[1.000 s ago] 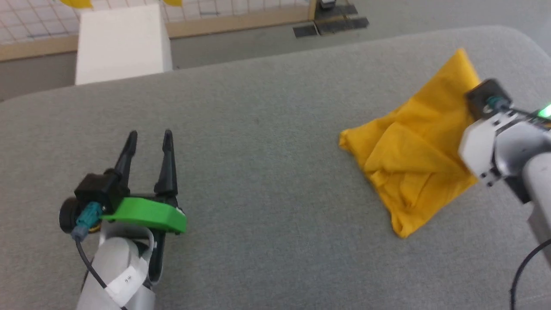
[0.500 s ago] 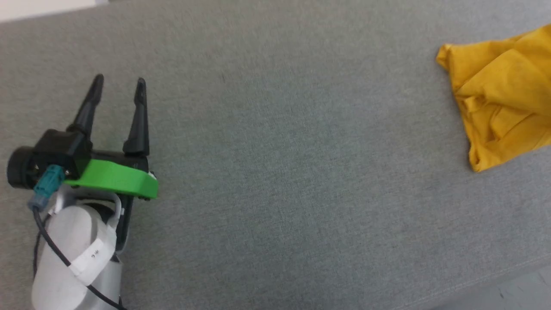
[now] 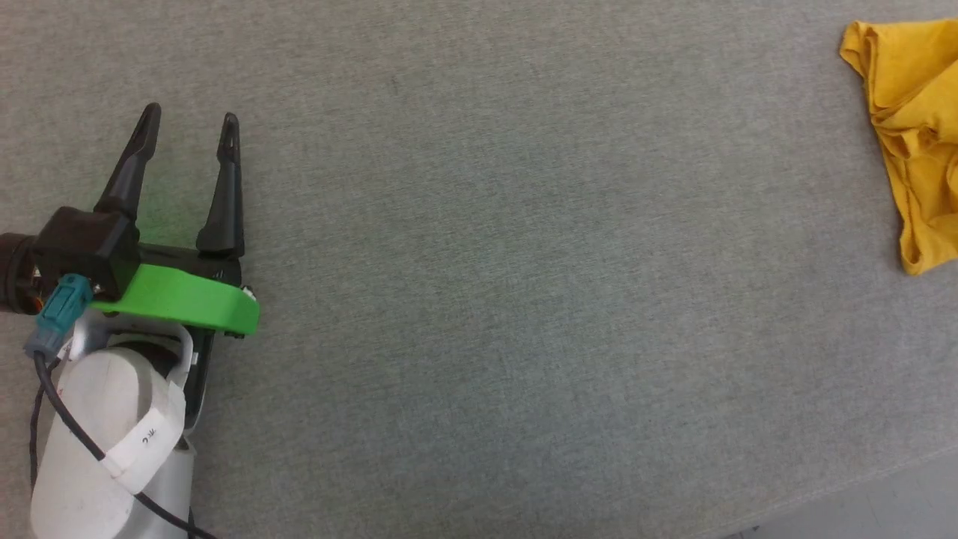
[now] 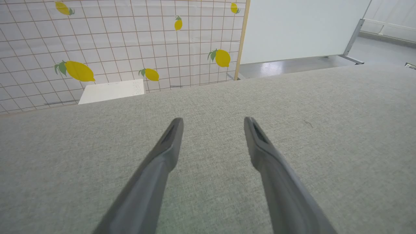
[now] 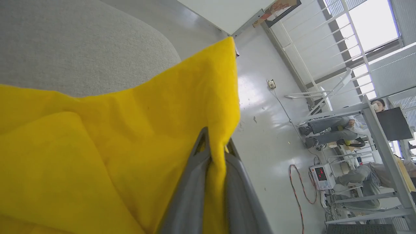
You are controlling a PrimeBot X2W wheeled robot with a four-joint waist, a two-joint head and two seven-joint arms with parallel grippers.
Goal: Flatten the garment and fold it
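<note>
The garment [image 3: 913,142] is a crumpled mustard-yellow cloth at the far right of the grey padded table [image 3: 479,262] in the head view, cut off by the frame edge. In the right wrist view my right gripper [image 5: 214,143] is shut on an edge of the garment [image 5: 113,146], the fabric pinched between its two grey fingers and lifted off the surface. My left gripper [image 3: 189,126] hovers over the left of the table, open and holding nothing, far from the garment. In the left wrist view its fingers [image 4: 169,146] stand wide apart over bare fabric.
The table's front edge [image 3: 838,494] runs across the lower right of the head view, with floor beyond. Behind the table stand a lemon-patterned tiled wall [image 4: 113,42], a white box [image 4: 110,91] and a white panel [image 4: 299,29]. People sit at desks [image 5: 344,126] across the room.
The head camera has tipped down, and the right arm has pulled the garment to the right edge and left the picture. The left gripper stays open.
</note>
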